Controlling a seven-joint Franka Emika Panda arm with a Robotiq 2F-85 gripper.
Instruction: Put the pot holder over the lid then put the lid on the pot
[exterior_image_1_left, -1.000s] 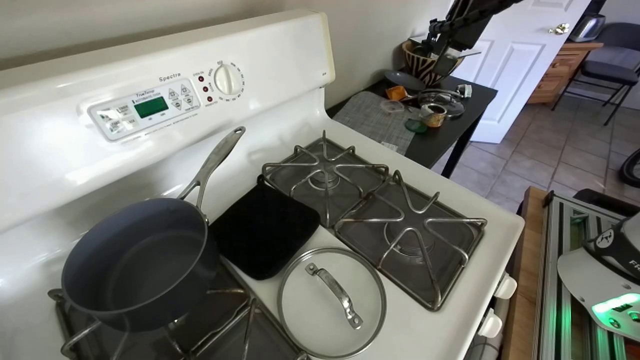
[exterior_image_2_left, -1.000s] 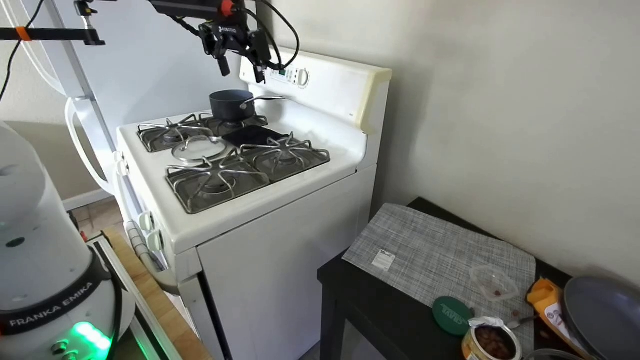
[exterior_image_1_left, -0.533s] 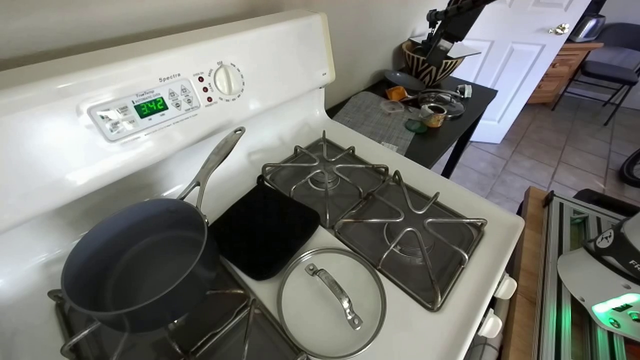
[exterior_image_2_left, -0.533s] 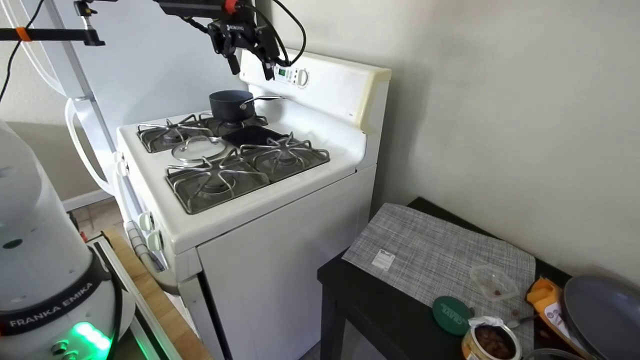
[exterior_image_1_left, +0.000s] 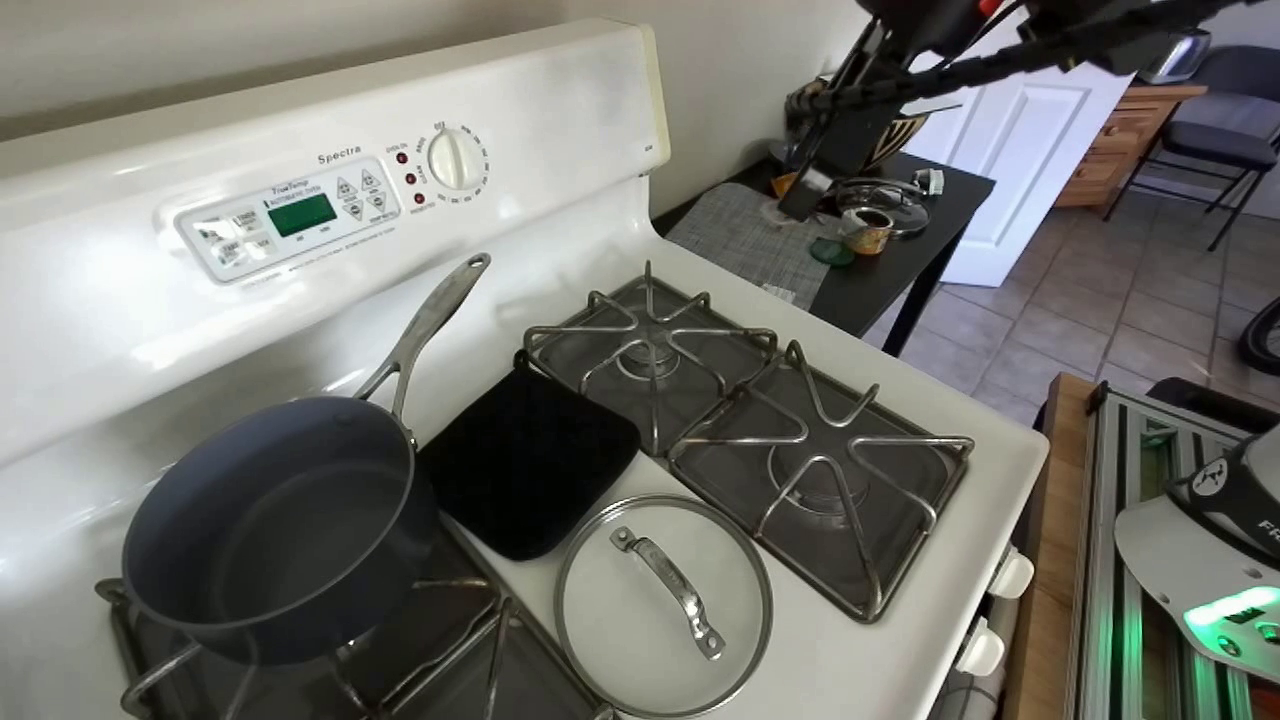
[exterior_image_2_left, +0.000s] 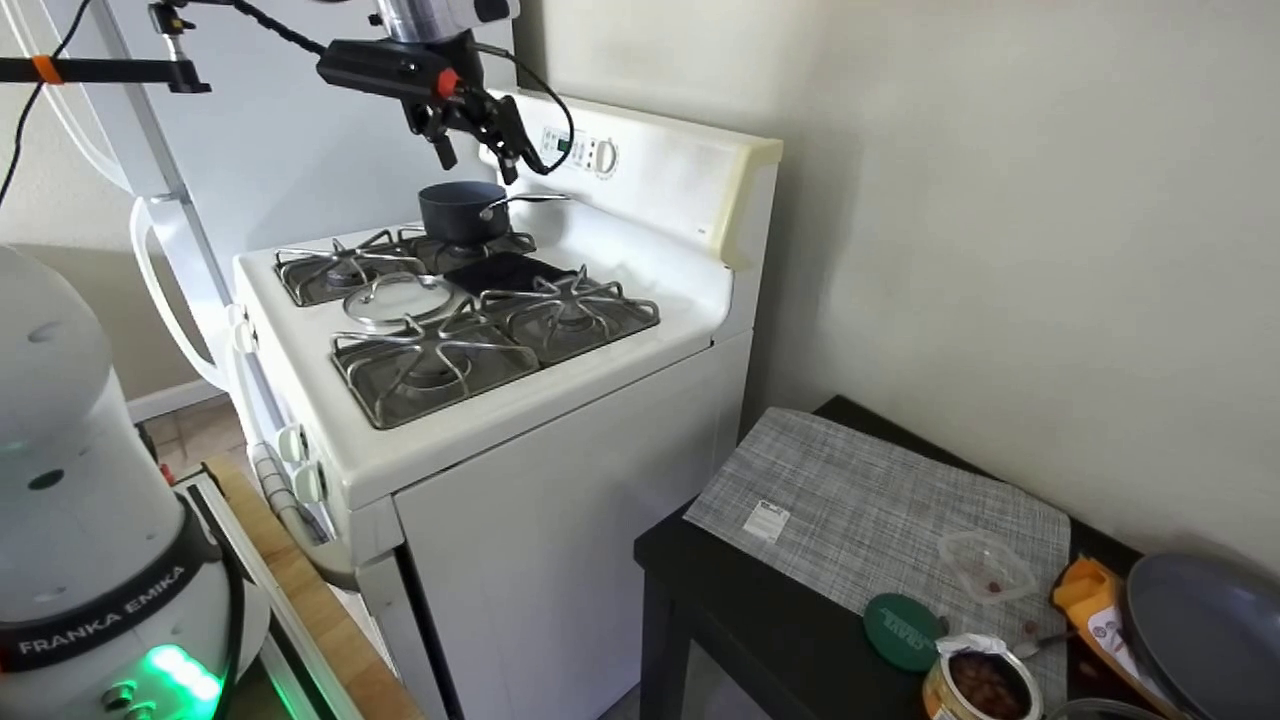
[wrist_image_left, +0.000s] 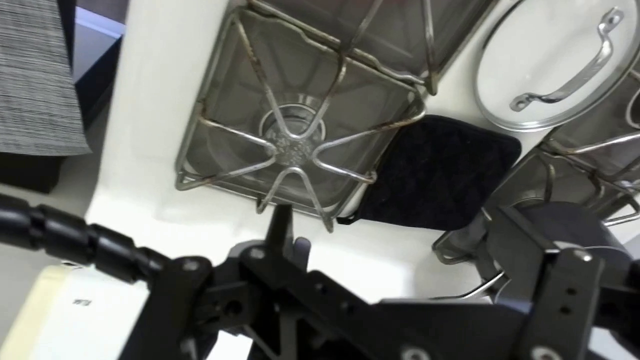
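In an exterior view, the stove (exterior_image_1_left: 505, 320) is seen from above; its far-right burner (exterior_image_1_left: 650, 355), with raised wires, is best steered clear of. The pot (exterior_image_1_left: 280, 520) is set on the left, uncovered. The lid (exterior_image_1_left: 640, 620) is laid flat in the middle, near and to the right of the pot. The pot holder (exterior_image_1_left: 530, 455) is spread just beside the lid, at its far-left side, and is probably the thing to be picked up first. The gripper (exterior_image_2_left: 478, 163) is held well above the stove, its fingers (wrist_image_left: 279, 227) parted with nothing gripped between them. The pot holder should be pinched deep at a free edge, since something so soft may fold or slip, and lifted straight before being carried over. It should then be centred on the lid's arched handle (exterior_image_1_left: 672, 578), so that both can be grasped together. The small loop (exterior_image_1_left: 522, 358) is better left alone: a drooping, twisted hold would be likely.
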